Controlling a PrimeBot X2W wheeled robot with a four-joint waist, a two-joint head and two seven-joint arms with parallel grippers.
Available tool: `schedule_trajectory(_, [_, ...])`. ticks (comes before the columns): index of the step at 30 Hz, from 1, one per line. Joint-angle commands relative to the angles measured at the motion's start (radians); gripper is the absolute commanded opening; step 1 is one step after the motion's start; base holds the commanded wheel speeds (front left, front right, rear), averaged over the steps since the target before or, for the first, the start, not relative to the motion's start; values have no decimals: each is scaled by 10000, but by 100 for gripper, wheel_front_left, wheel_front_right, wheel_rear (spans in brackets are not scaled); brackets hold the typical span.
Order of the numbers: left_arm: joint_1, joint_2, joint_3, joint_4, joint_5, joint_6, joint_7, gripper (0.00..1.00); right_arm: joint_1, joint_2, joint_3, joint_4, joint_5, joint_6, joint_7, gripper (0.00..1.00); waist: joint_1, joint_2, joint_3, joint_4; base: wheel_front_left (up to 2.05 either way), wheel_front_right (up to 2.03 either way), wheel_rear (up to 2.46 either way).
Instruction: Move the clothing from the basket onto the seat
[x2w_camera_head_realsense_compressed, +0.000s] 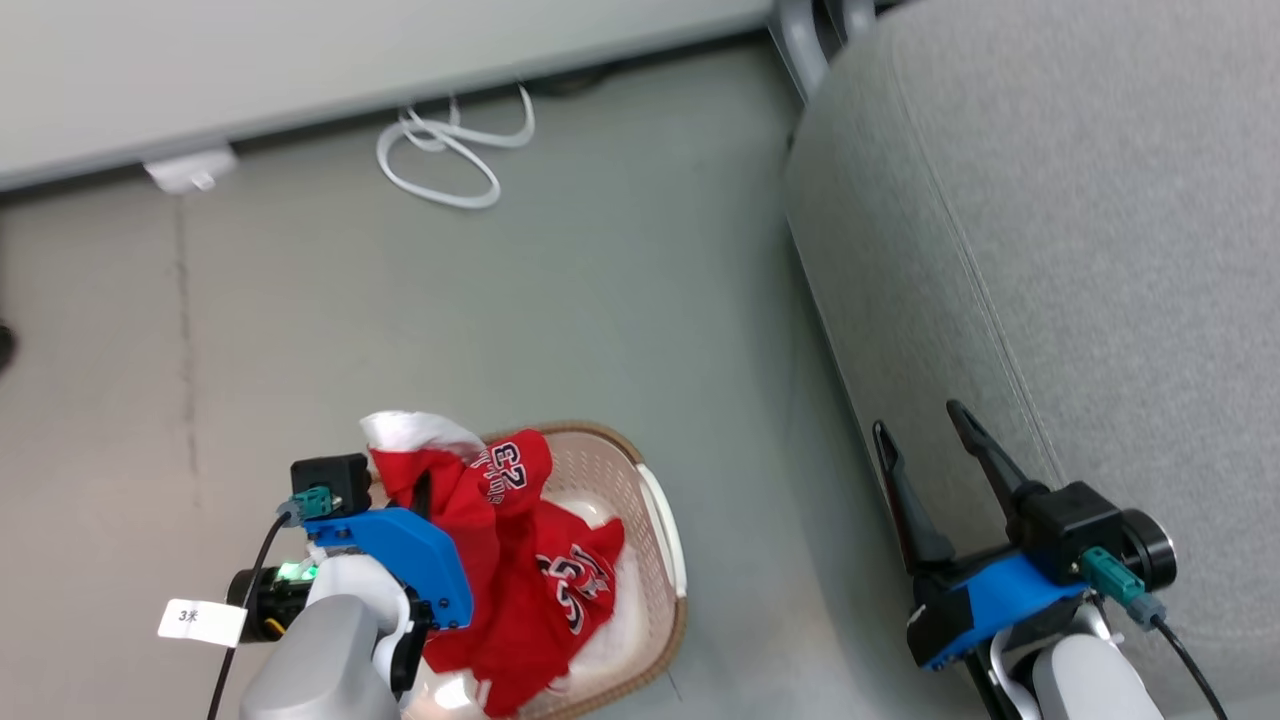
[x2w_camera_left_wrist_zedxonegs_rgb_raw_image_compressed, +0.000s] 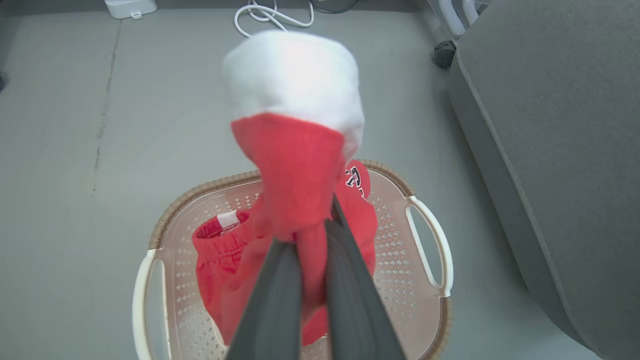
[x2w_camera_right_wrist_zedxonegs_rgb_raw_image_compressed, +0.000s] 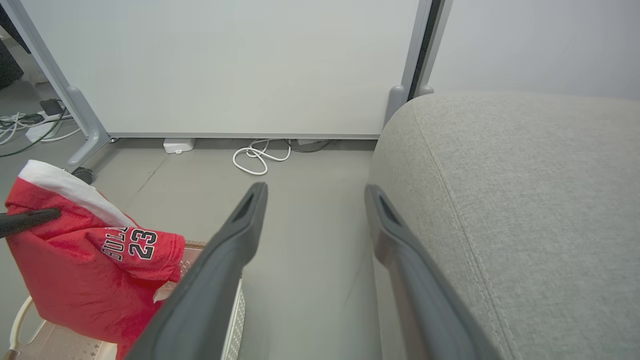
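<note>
Left pincer (x2w_camera_left_wrist_zedxonegs_rgb_raw_image_compressed: 310, 225) clamped on clothing (x2w_camera_head_realsense_compressed: 520, 570); bunch held above basket (x2w_camera_left_wrist_zedxonegs_rgb_raw_image_compressed: 200, 192), likely so rim is cleared. Lower folds draped inside basket. Right pincer (x2w_camera_head_realsense_compressed: 918, 418) held apart, empty, right of basket beside seat (x2w_camera_head_realsense_compressed: 1080, 250), judged parked clear of transfer path.

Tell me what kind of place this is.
Probably an indoor test room staged like a living space: a grey sofa seat, a laundry basket on bare grey floor, and a partition panel with loose white cable beneath.
</note>
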Motion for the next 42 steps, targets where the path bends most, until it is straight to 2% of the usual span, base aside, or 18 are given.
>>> schedule_trajectory(1, [115, -35, -154, -170, -86, -73, -92, 0, 239, -32, -55, -64, -107, 5, 112, 100, 3, 0, -1094, 710, 0, 0, 0])
schedule_trajectory(8, [271, -42, -1280, -1352, -815, -164, -48, 0, 974, -31, -126, -327, -205, 5, 639, 100, 3, 0, -2185, 977, 0, 0, 0])
schedule_trajectory(15, [-192, -30, -2478, -2926, -1224, -164, 189, 0, 1502, -29, -169, -667, -212, 5, 1001, 100, 3, 0, -2799, 1256, 0, 0, 0])
schedule_trajectory(22, [-966, -32, -3442, -4356, -1417, -80, 716, 0, 1704, -31, -133, -888, -116, 5, 1224, 100, 3, 0, -3065, 1247, 0, 0, 0])
schedule_trajectory(27, [-1674, -33, -3938, -5225, -1546, 25, 1034, 0, 1631, -31, 98, -932, -11, 5, 1296, 100, 3, 0, -3173, 967, 0, 0, 0])
schedule_trajectory(42, [-2354, -30, -5470, -6301, -2452, 376, 1313, 0, 1273, -29, 479, -947, 132, 5, 1370, 100, 3, 0, -3151, 667, 0, 0, 0])
